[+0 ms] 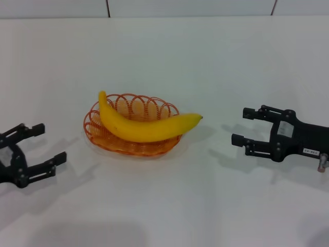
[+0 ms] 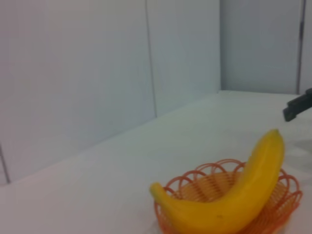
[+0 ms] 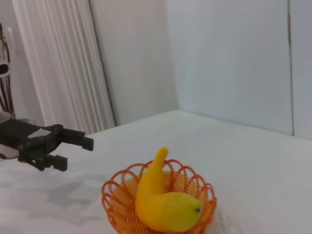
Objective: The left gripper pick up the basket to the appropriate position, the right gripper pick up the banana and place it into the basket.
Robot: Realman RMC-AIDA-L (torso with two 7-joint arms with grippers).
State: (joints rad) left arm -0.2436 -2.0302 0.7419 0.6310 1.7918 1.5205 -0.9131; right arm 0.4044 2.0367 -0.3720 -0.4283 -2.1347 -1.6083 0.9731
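Observation:
The bright yellow banana (image 1: 141, 126) lies across the orange wire basket (image 1: 149, 109) in the middle of the white table; its tip sticks out over the right rim. The banana (image 2: 234, 200) and basket (image 2: 204, 183) also show in the left wrist view, and the banana (image 3: 163, 202) and basket (image 3: 119, 192) in the right wrist view. My left gripper (image 1: 47, 144) is open and empty, left of the basket and apart from it; it also shows in the right wrist view (image 3: 75, 152). My right gripper (image 1: 241, 126) is open and empty, right of the banana's tip.
The white table (image 1: 205, 56) runs back to a pale panelled wall (image 1: 180, 7). A fingertip (image 2: 297, 106) of my right gripper shows at the edge of the left wrist view. A white pleated curtain (image 3: 58, 68) hangs behind the table.

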